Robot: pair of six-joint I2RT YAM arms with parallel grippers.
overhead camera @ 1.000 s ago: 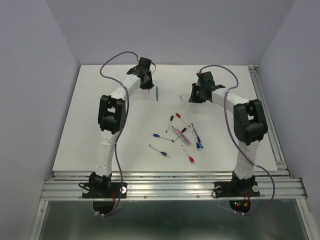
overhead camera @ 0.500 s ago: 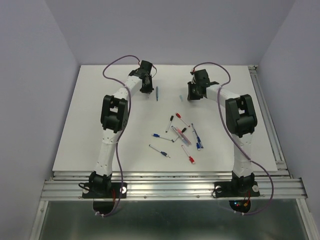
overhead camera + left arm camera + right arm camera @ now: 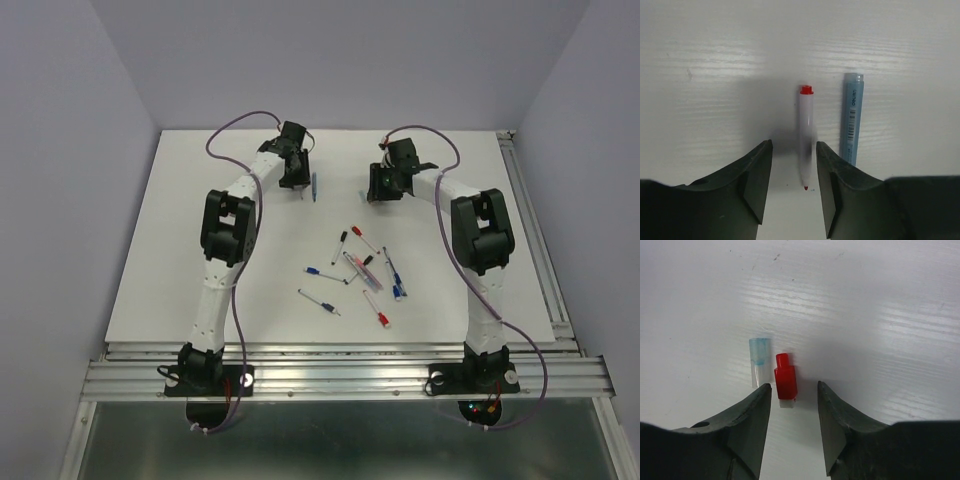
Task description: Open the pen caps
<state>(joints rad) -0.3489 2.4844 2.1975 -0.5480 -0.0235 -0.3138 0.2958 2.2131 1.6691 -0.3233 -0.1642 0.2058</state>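
Observation:
In the left wrist view my left gripper [image 3: 794, 148] is open. An uncapped white pen [image 3: 806, 135] with a red tip and red end lies between its jaws, untouched. A blue pen barrel [image 3: 852, 120] lies just to its right. In the right wrist view my right gripper [image 3: 794, 388] is open above a stubby red cap [image 3: 785, 382] on the table. A pale blue clear cap [image 3: 759, 360] lies beside it on the left. In the top view both grippers, left [image 3: 297, 178] and right [image 3: 377, 190], are low at the far middle of the table.
Several capped pens with red, blue and black caps lie in a loose pile [image 3: 365, 270] at the table's middle. The blue pen [image 3: 314, 187] lies beside my left gripper. A metal rail [image 3: 535, 240] runs along the right edge of the white table [image 3: 200, 270].
My right gripper has moved left and down over the caps, just right of the pale blue one in the top view. My left gripper has opened beside the blue pen.

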